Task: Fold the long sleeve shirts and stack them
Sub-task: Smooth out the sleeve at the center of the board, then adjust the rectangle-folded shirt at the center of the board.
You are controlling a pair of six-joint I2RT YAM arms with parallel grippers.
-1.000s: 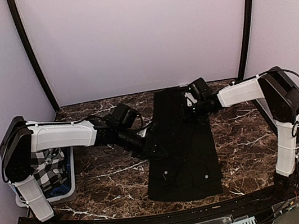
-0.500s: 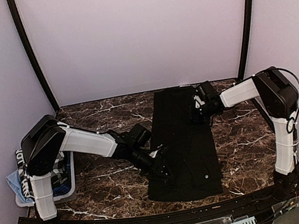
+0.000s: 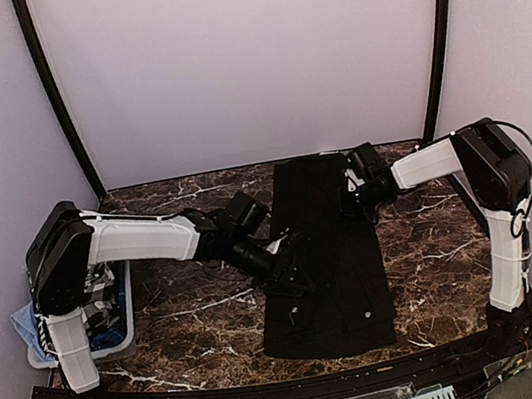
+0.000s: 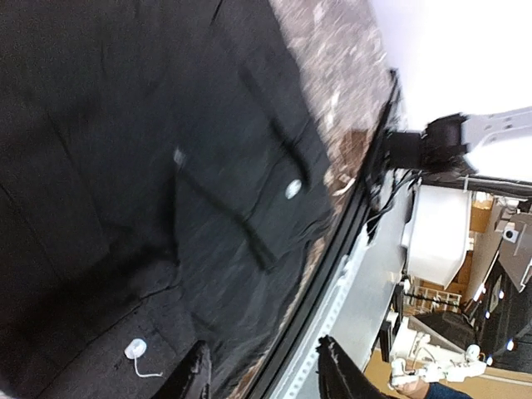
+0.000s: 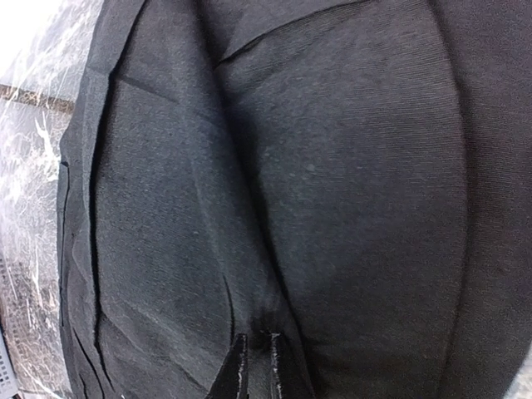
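A plain black long sleeve shirt [image 3: 327, 251] lies folded into a long strip down the middle of the marble table, with pale buttons [image 4: 293, 189] showing near its front end. My left gripper [image 3: 295, 275] hovers over the shirt's left edge. In the left wrist view it [image 4: 262, 359] is open, with nothing between its fingers. My right gripper [image 3: 351, 197] rests on the shirt's far right part. In the right wrist view it [image 5: 256, 341] is shut on a small raised pinch of the black cloth [image 5: 349, 166].
A white slatted basket [image 3: 124, 328] stands at the table's left edge, holding a black-and-white checked cloth [image 3: 93, 288]; a pale blue cloth [image 3: 26, 325] hangs over its outer side. The black front rail [image 3: 275, 385] runs just beyond the shirt's near hem.
My left gripper swept toward the shirt's near end, then drew back a little along its left edge while its jaws widened. The right gripper shifted slightly, then stayed pinched on the cloth.
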